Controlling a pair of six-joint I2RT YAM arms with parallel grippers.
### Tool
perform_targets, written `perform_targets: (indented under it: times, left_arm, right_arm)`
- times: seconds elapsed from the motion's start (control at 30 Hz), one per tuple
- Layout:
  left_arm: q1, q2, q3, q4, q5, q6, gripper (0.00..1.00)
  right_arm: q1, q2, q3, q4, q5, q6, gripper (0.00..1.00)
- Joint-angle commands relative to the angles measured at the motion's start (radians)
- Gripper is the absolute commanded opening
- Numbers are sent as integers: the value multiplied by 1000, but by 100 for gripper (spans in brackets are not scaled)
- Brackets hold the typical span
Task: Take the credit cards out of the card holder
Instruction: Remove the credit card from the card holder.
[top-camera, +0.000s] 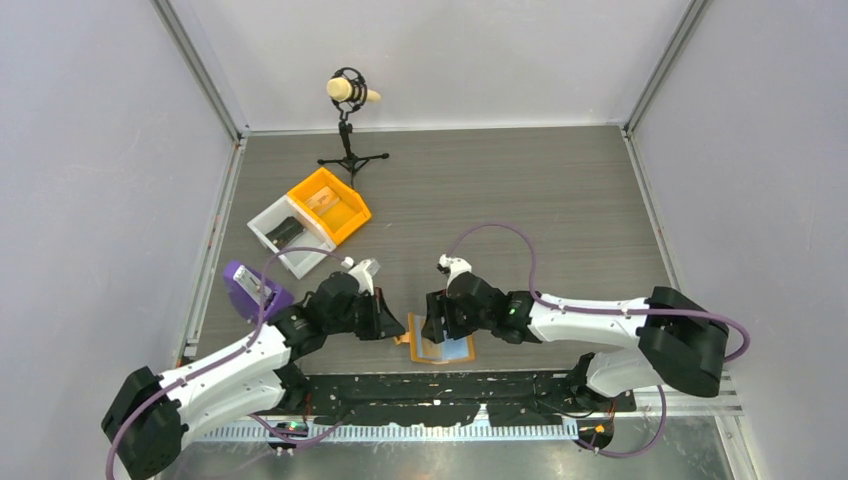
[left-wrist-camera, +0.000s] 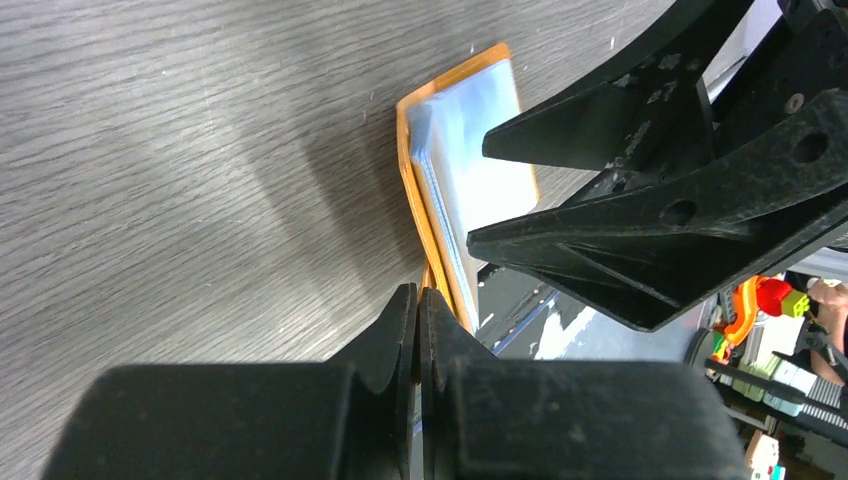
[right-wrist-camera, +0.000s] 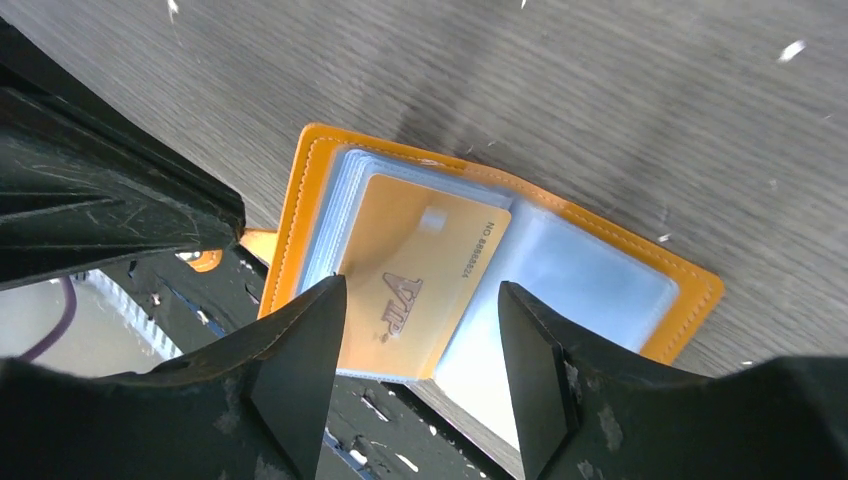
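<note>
The card holder (top-camera: 447, 351) is held up open near the table's near edge, orange rim and light blue-grey pockets up. It also shows in the left wrist view (left-wrist-camera: 480, 150) and the right wrist view (right-wrist-camera: 600, 270). A gold credit card (right-wrist-camera: 420, 265) marked VIP sits in its left-hand pocket. My left gripper (top-camera: 398, 336) (left-wrist-camera: 418, 296) is shut on the holder's orange side tab (right-wrist-camera: 258, 242). My right gripper (top-camera: 432, 326) (right-wrist-camera: 420, 292) is open just above the holder, one finger on each side of the gold card, touching nothing. No dark card shows in the holder.
An orange bin (top-camera: 330, 205) and a white bin (top-camera: 283, 240) holding a dark flat thing (top-camera: 285, 232) stand at the back left. A purple object (top-camera: 255, 288) lies by the left arm. A microphone stand (top-camera: 350, 130) is at the back. Black mounting plate (top-camera: 450, 395) runs below the table edge.
</note>
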Motion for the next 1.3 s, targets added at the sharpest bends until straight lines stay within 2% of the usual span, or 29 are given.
perform_targets:
  times: [0.0, 0.23, 0.27, 0.37, 0.47, 0.57, 0.67, 0.77, 1.07, 1.27]
  left_arm:
    - [-4, -51, -1, 60, -49, -42, 0]
    - [-4, -56, 15, 11, -88, -24, 0]
    - [-4, -55, 29, -36, -110, -11, 2]
    - [-4, -73, 63, -157, -175, 20, 17]
    - [-4, -109, 88, -217, -224, 34, 29]
    - [-5, -144, 114, -276, -260, 35, 33]
    - [-4, -156, 109, -244, -250, 10, 32]
    - [-5, -136, 54, -112, -171, -25, 29]
    - [-4, 51, -12, 156, -88, -48, 18]
    - [-4, 151, -32, 209, -100, -40, 14]
  right_arm:
    - [5, -84, 51, -58, 79, 17, 65]
    - [5, -108, -2, -13, 54, 50, 63]
    - [4, -108, -3, -13, 54, 46, 62]
    - [3, -125, -2, -19, 54, 35, 58]
    - [3, -137, -5, -17, 47, 29, 56]
    - [-11, -136, -10, -21, 32, 14, 52]
    - [-30, -128, -25, 47, -33, 15, 47]
    - [-38, -117, -27, 88, -81, 23, 44]
    - [-41, -32, -47, 178, -146, 30, 41]
    - [-84, 40, -106, 258, -196, 56, 36]
